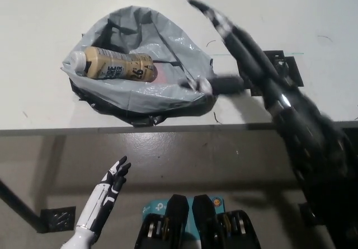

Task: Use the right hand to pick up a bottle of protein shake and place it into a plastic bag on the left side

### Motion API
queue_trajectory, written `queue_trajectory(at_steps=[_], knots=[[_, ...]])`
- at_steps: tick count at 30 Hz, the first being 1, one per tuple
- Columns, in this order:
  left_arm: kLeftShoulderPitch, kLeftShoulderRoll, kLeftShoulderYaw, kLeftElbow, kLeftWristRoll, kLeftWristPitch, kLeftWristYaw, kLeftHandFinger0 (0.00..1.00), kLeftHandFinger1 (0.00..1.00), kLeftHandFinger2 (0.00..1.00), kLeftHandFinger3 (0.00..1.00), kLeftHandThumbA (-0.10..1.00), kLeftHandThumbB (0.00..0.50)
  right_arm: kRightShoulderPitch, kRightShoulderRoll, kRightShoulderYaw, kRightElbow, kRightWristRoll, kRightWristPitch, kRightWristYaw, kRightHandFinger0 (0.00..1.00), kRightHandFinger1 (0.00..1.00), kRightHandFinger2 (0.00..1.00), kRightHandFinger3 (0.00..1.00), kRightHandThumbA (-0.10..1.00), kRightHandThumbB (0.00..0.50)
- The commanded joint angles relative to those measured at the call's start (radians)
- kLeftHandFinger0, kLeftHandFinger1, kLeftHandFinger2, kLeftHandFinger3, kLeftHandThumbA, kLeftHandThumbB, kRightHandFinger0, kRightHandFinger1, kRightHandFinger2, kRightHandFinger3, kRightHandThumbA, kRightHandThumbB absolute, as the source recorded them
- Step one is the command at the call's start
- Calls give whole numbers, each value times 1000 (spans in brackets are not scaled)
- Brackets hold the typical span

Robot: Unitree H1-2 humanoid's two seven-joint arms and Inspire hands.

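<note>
A tan protein shake bottle [116,65] with a dark label lies on its side inside the grey plastic bag [168,87] on the white table, cap toward the left. My black right hand [240,53] hovers to the right of the bag, blurred by motion, open with fingers spread and holding nothing. My white left hand [112,184] rests open below the table's front edge at the lower left.
A black flat bracket [279,70] lies on the table [45,25] to the right of the bag, partly hidden by my right arm. The table's front edge [112,129] runs across the middle. A dark square piece [57,219] lies on the floor at lower left.
</note>
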Motion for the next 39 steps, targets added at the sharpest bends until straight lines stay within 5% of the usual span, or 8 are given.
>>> queue_trajectory(at_steps=[1, 16, 21, 24, 31, 39], knots=[[-93, 12, 66, -17, -82, -30, 5, 1000, 1000, 1000, 1000, 1000, 140, 321, -66, -273, -652, 516, -80, -116, 1000, 1000, 1000, 1000, 1000, 389], [-99, 17, 64, -12, -76, -35, -11, 1000, 1000, 1000, 1000, 1000, 133, 466, 71, -287, -417, 484, -220, -93, 1000, 1000, 1000, 1000, 1000, 323], [-78, 19, 66, -28, -94, -24, -29, 1000, 1000, 1000, 1000, 1000, 117, 475, 85, -260, -28, 332, -337, -82, 1000, 1000, 1000, 1000, 995, 171], [-68, 15, 64, -28, -85, -26, -21, 1000, 1000, 1000, 1000, 1000, 119, 473, 86, -244, 113, 281, -348, -97, 1000, 1000, 1000, 1000, 927, 213], [-43, 18, 67, -37, -85, -23, -17, 1000, 1000, 1000, 1000, 1000, 110, 481, 59, -173, 257, 222, -365, -70, 1000, 1000, 1000, 1000, 844, 162], [-33, 23, 70, -36, -93, -21, -21, 1000, 1000, 1000, 1000, 1000, 106, 505, 54, -149, 265, 209, -368, -82, 1000, 1000, 1000, 1000, 838, 163]])
